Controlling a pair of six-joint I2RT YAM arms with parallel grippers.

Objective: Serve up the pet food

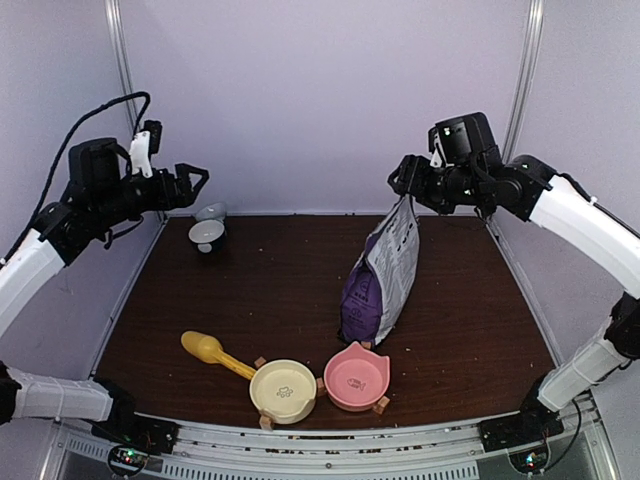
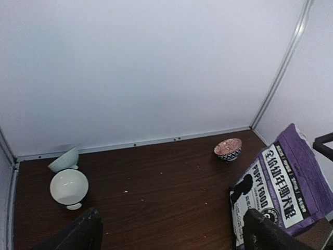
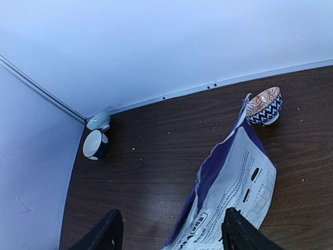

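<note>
Right of the dark brown table's [image 1: 470, 300] middle, the pet food lies unseen inside the tall purple foil bag [image 1: 380, 280], whose long axis climbs toward 12 o'clock to an open mouth just under the right gripper [image 1: 400, 180], jaws spread around the bag's top edge, while the left gripper [image 1: 198, 180], also spread, hangs well apart at 10 o'clock.

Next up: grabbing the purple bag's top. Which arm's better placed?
Right. The right gripper hangs open at the top edge of the purple bag, which runs between its jaws in the wrist view. The left gripper is open too, but off by the far-left bowls.
</note>
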